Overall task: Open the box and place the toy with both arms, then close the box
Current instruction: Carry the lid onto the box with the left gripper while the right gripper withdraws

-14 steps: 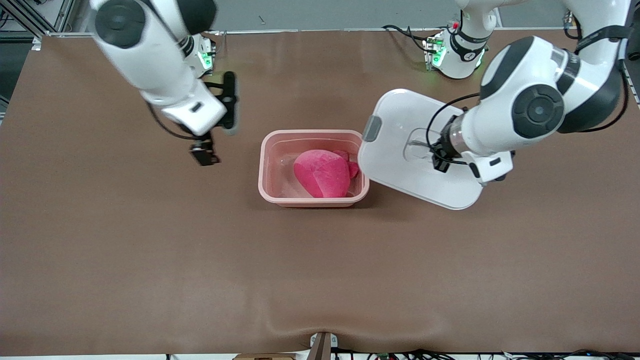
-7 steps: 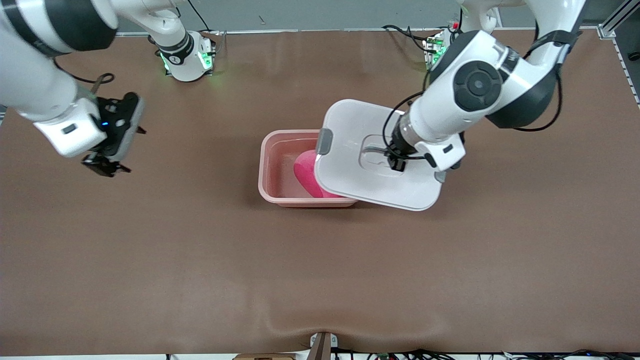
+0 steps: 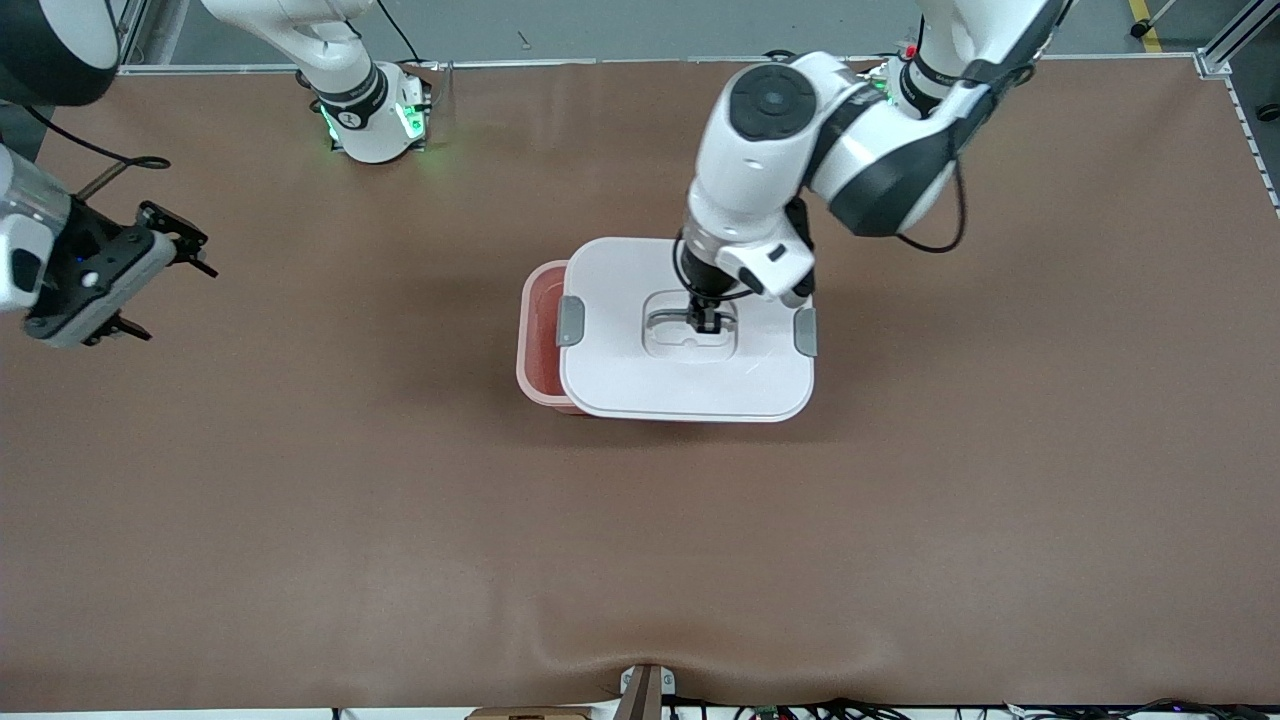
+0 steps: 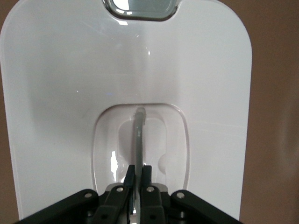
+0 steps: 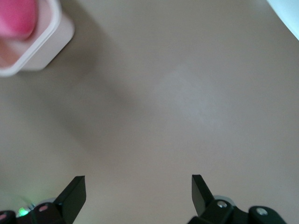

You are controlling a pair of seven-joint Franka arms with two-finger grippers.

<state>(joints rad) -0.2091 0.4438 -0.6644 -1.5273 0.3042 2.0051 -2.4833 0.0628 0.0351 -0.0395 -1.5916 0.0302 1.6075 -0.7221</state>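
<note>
The white lid (image 3: 620, 370) hangs level over the pale pink box (image 3: 530, 365) and covers all but a strip at the right arm's end. My left gripper (image 3: 705, 322) is shut on the lid's upright centre handle (image 4: 139, 135), one finger (image 4: 129, 173) on each side of it. A grey clip (image 3: 570, 322) shows at each short end of the lid. In the right wrist view the hot-pink toy (image 5: 16, 18) lies inside the box (image 5: 44, 44). My right gripper (image 3: 170, 290) hangs open and empty over bare table at the right arm's end.
The brown table mat (image 3: 640, 560) has a raised wrinkle near the front edge. The arm bases with green lights (image 3: 375, 115) stand along the table's robot-side edge. A small fixture (image 3: 645, 690) sits at the front edge.
The left gripper has carried the lid from beside the box to over it and levelled it. The right arm has drawn away toward its own end of the table.
</note>
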